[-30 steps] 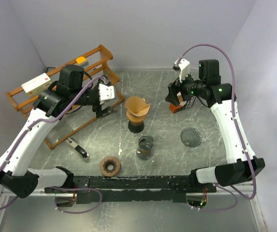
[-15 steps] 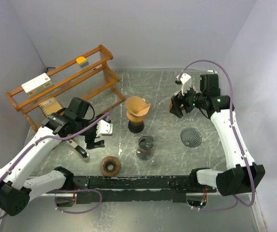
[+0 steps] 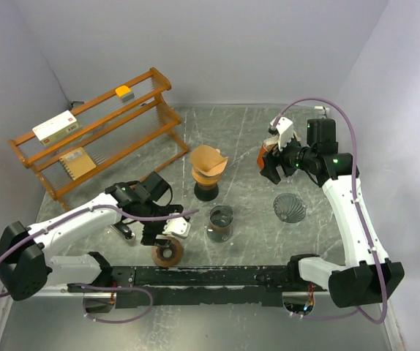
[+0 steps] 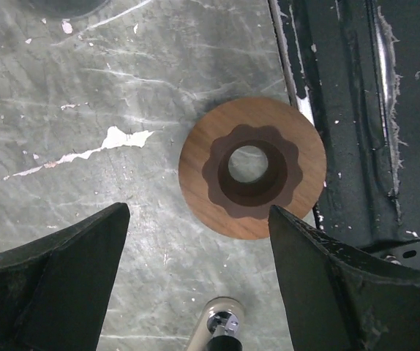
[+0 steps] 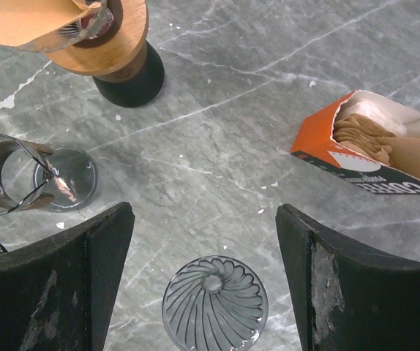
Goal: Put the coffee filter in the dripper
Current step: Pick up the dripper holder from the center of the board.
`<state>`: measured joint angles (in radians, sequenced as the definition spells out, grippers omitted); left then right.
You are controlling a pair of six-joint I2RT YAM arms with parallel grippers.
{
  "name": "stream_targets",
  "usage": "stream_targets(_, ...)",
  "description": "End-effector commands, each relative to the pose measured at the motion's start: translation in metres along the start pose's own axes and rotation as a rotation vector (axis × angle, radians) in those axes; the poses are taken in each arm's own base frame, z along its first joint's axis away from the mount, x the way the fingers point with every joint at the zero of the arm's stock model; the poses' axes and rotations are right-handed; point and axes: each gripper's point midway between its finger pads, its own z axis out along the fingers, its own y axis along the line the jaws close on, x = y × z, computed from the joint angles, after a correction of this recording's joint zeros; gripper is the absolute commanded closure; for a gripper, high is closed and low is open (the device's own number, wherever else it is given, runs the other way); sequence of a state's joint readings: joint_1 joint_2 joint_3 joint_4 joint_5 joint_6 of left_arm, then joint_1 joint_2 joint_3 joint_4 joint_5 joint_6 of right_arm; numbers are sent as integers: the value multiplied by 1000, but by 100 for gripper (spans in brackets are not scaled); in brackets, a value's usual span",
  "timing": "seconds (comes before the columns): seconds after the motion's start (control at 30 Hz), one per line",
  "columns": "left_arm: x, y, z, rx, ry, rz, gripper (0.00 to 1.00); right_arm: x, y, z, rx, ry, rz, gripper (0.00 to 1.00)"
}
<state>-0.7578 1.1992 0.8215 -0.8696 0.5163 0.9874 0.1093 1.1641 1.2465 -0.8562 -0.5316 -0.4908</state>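
Sitting filter: the coffee filter (image 3: 208, 159) stands open in the dripper (image 5: 118, 51), mid-table.
Left gripper (image 4: 199, 212): jaws spread wide, nothing held, above the wooden ring (image 4: 195, 172).
Right gripper (image 5: 204, 212): spread wide too, empty, near the filter box (image 5: 325, 140).
Tip: I'd back both arms off without brushing the paper.

Two white-and-black arms (image 3: 71, 223)
White links, black joints (image 3: 320, 133) and bases (image 3: 353, 281); a purple cable (image 3: 320, 101) along each; green lights (image 3: 333, 155) on the right arm (image 3: 349, 208); scuffed matte-black fingers (image 4: 56, 285).

Brown paper filter (image 3: 208, 160), matt wooden ring (image 4: 252, 178)
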Motion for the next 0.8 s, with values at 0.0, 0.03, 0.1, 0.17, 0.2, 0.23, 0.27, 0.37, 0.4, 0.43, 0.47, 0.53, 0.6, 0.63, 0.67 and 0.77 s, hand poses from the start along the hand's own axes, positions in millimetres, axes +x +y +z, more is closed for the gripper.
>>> stream_targets(0.0, -3, 14, 15, -25, 27, 67, 11, 5, -6, 2, 12, -3, 2, 20)
stream_targets(0.03, -1, 14, 19, -21, 41, 73, 11, 5, -7, 2, 13, -3, 4, 20)
stream_targets(0.1, 4, 13, 29, -9, 69, 83, 11, 7, -7, 2, 11, -1, 4, 20)
stream_targets(0.17, 8, 12, 35, 1, 92, 91, 12, 8, -7, 3, 10, 1, 8, 20)
stream_targets(0.2, 9, 11, 38, 10, 98, 95, 13, 8, -7, 4, 9, 2, 8, 20)
stream_targets(0.23, 10, 10, 40, 17, 105, 98, 13, 9, -7, 4, 9, 4, 10, 20)
stream_targets(0.27, 11, 8, 43, 25, 112, 103, 14, 9, -8, 5, 9, 5, 9, 20)
stream_targets(0.37, 15, 4, 49, 40, 135, 111, 17, 9, -9, 6, 7, 6, 10, 20)
stream_targets(0.4, 16, 3, 51, 44, 141, 115, 18, 9, -9, 6, 4, 8, 12, 20)
stream_targets(0.43, 17, 2, 53, 46, 145, 119, 19, 9, -9, 7, 2, 8, 13, 20)
stream_targets(0.47, 19, 2, 55, 43, 152, 123, 19, 10, -9, 8, 0, 10, 13, 20)
stream_targets(0.53, 21, 2, 60, 40, 159, 128, 22, 11, -10, 9, 0, 13, 16, 20)
stream_targets(0.6, 23, 1, 64, 41, 163, 137, 24, 12, -9, 9, 2, 11, 14, 20)
stream_targets(0.63, 23, -1, 66, 46, 166, 141, 24, 12, -10, 9, 4, 12, 13, 20)
stream_targets(0.67, 24, -3, 67, 50, 168, 143, 25, 12, -10, 8, 6, 12, 12, 20)
stream_targets(0.77, 27, -6, 71, 60, 171, 145, 30, 14, -11, 9, 12, 15, 11, 20)
